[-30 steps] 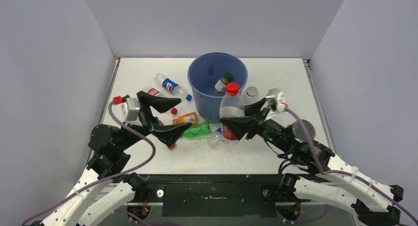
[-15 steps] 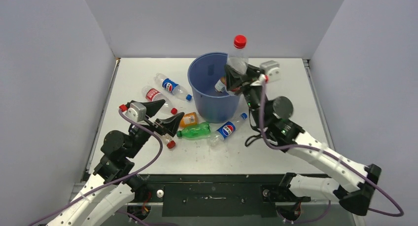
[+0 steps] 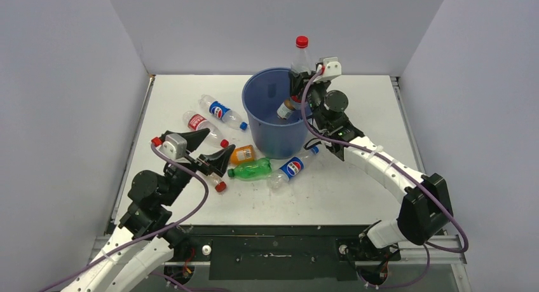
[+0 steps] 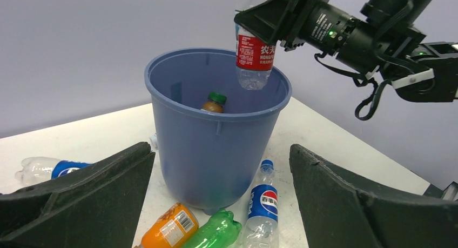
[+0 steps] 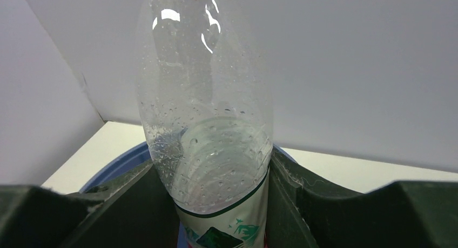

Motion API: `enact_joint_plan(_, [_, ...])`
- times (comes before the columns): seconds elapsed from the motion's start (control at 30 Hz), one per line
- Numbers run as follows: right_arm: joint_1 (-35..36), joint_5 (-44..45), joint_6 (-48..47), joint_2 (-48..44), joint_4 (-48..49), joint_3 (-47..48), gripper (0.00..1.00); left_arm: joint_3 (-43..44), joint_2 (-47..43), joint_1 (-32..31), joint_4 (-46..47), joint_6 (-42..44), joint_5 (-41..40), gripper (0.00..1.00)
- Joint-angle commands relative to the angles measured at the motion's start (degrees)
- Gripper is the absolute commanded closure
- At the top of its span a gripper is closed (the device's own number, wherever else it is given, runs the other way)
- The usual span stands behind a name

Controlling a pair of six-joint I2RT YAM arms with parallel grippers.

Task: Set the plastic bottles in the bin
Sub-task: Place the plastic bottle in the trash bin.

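The right gripper (image 3: 297,82), clenched on the red-capped bottle (image 3: 300,58), had come down slightly and held it upright above the blue bin's (image 3: 272,134) far rim. Release appeared due next. The left gripper (image 3: 211,148) stood spread and empty near the orange juice bottle (image 3: 240,154).

A white table (image 3: 318,206) lies under both the left gripper (image 3: 222,140) and the right gripper (image 3: 300,83). Faint specks (image 3: 264,200), perhaps droplets or scuffs, dot it right of the left gripper, nearer the bases. Pale grey walls (image 3: 273,25) stand beyond and beside both.
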Motion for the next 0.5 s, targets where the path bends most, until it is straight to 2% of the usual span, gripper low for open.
enact_joint_plan(0.0, [-1.98,-2.89,3.64,0.51,4.88,-0.61,0.64,0.26,-1.02,-0.36,0.69,1.24,-0.62,0.04])
enact_joint_plan(0.13, [-2.05,-2.99,4.35,0.67,4.75,-2.0,0.62,0.38,-0.86,-0.66,0.53,1.5,-0.32,0.04])
enact_joint_plan(0.23, [-2.04,-2.03,4.99,0.43,3.24,-2.14,0.55,0.39,-0.94,-0.8,0.44,1.52,-0.39,0.04])
enact_joint_plan(0.3, [-2.04,-1.73,5.09,0.38,1.66,-1.69,0.45,0.4,-0.79,-0.8,0.37,1.52,-0.58,0.04])
enact_joint_plan(0.4, [-2.03,-1.28,5.85,0.06,-0.27,-1.34,0.23,0.46,-0.62,-0.8,0.29,1.52,-0.61,0.04])
enact_joint_plan(0.47, [-2.05,-1.43,6.2,-0.4,-0.7,-1.47,0.12,0.48,-0.67,-0.8,0.25,1.52,-0.76,0.04])
